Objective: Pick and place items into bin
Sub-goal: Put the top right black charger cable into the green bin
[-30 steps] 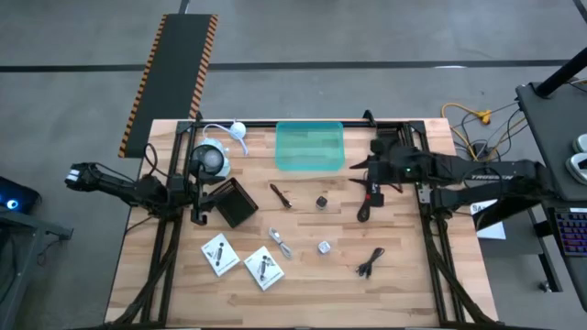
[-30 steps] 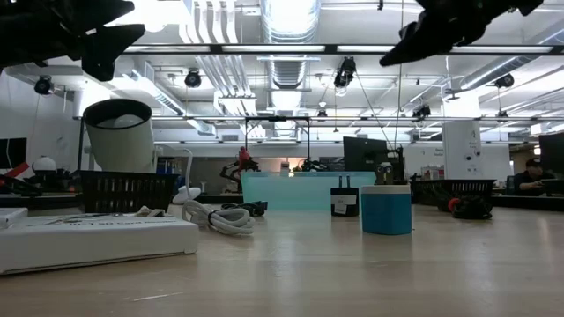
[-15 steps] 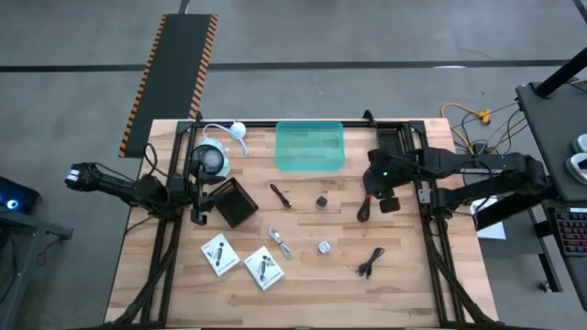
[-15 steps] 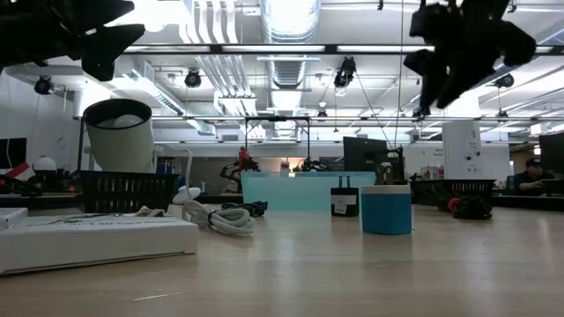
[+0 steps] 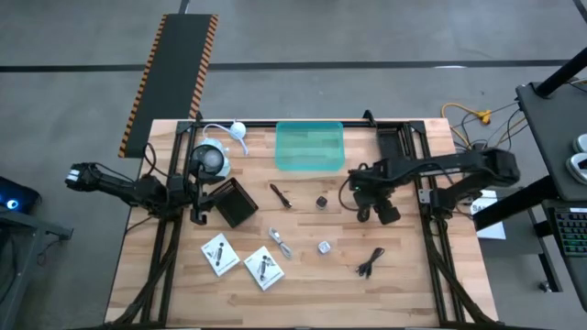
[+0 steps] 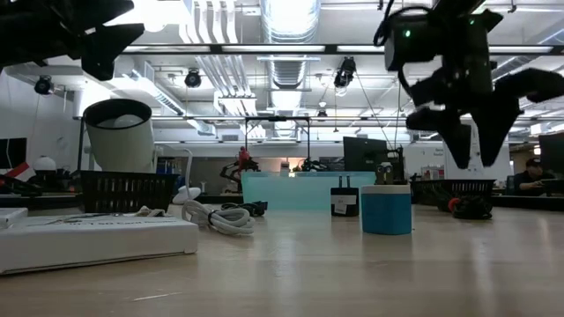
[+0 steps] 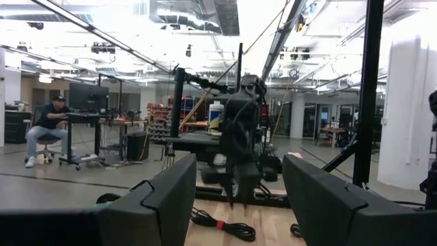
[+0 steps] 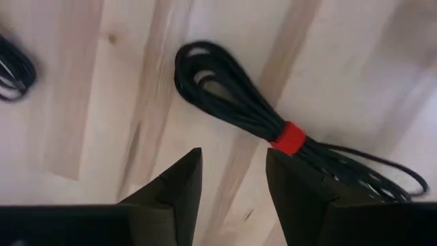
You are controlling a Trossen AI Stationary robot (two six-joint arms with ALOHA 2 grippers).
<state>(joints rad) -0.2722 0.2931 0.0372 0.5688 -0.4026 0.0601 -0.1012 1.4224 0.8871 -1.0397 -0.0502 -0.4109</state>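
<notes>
My right gripper point(image 8: 232, 171) is open and points down above a coiled black cable point(image 8: 232, 96) bound with a red tie point(image 8: 290, 137); the cable lies flat on the wood. From above, the right gripper point(image 5: 369, 197) stands near the table's right middle. The teal bin point(image 5: 310, 147) sits at the far edge. A dark bundled cable point(image 5: 280, 195), a small dark bit point(image 5: 322, 202), a silvery bit point(image 5: 324, 247), a white cord point(image 5: 281, 242), two white packets point(image 5: 220, 253) and another black cable point(image 5: 370, 262) lie loose. My left gripper point(image 7: 239, 178) is open and waits at the table's left.
A black square box point(image 5: 234, 202) and a white round device point(image 5: 209, 160) with a cord stand at the left, beside the left arm. Dark frame rails point(image 5: 429, 229) run along both table sides. Bare wood point(image 5: 321, 293) lies along the near edge.
My right gripper has tipped from lying level to pointing down. It has come down and toward the near edge, and now hangs over the red-tied cable. No item has moved.
</notes>
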